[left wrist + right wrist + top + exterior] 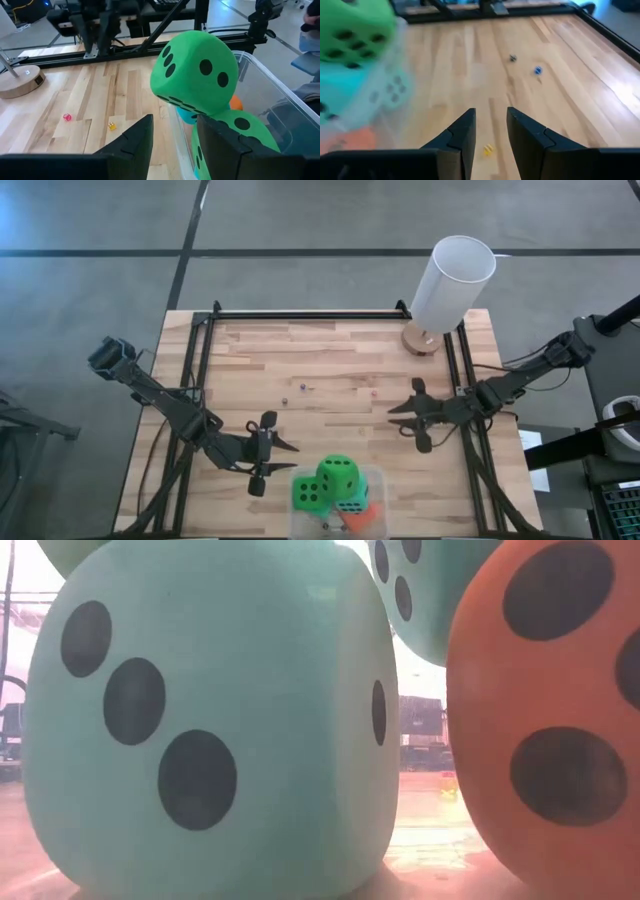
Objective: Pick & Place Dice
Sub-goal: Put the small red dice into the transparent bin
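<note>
2 pincers are hovering empty, fingers slightly parted: left pincer (pixel 268 448) just beside the clear bin (pixel 375 477) where the large dice (pixel 338 475) are piling, right pincer (pixel 412 417) farther off. Tiny dice (pixel 303 388) lying ahead probably need picking next.

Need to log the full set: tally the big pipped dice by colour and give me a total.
Green dice: 2
Teal dice: 2
Orange die: 1
Total: 5
</note>
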Robot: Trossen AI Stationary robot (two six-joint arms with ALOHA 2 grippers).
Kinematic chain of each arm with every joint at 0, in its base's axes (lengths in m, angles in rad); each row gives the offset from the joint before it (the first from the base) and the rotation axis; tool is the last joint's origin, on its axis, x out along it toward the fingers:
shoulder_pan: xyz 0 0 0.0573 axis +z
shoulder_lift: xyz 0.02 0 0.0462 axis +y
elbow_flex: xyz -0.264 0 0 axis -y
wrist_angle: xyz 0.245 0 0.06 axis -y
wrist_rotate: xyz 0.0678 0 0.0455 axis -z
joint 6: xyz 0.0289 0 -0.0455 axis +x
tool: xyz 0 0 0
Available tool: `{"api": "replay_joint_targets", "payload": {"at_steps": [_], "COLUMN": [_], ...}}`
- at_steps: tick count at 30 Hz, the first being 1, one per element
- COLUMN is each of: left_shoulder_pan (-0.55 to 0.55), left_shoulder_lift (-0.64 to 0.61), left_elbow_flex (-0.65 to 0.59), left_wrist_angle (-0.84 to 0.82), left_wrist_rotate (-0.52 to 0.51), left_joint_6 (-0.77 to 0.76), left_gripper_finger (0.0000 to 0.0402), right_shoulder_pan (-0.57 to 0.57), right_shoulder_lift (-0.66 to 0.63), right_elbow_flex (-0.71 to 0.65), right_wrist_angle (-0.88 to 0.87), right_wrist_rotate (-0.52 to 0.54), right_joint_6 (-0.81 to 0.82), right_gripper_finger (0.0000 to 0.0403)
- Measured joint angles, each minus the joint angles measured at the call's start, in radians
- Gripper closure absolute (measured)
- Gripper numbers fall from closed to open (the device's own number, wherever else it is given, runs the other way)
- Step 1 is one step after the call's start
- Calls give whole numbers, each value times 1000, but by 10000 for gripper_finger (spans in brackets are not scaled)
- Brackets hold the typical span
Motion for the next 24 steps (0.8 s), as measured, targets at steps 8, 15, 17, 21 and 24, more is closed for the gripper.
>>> {"api": "replay_joint_targets", "payload": {"at_steps": [8, 15, 17, 21, 24], "left_shoulder_pan": [0, 0, 0, 0, 0], "left_shoulder_lift": [0, 0, 0, 0, 0], "left_elbow_flex": [0, 0, 0, 0, 0], "left_wrist_angle": [0, 0, 0, 0, 0], "left_wrist_rotate": [0, 0, 0, 0, 0], "left_joint_6": [0, 0, 0, 1, 1], "left_gripper_finger": [249, 244, 246, 249, 249], "right_shoulder_pan": [-90, -158, -181, -205, -211], "right_shoulder_lift": [5, 13, 13, 15, 15], "right_elbow_flex": [-31, -81, -94, -134, -142], "right_wrist_angle": [-39, -27, -24, -5, 4], "right_wrist_rotate": [-3, -7, -8, -12, -24], "right_joint_6": [26, 57, 76, 79, 79], "right_gripper_finger": [308, 318, 321, 327, 327]}}
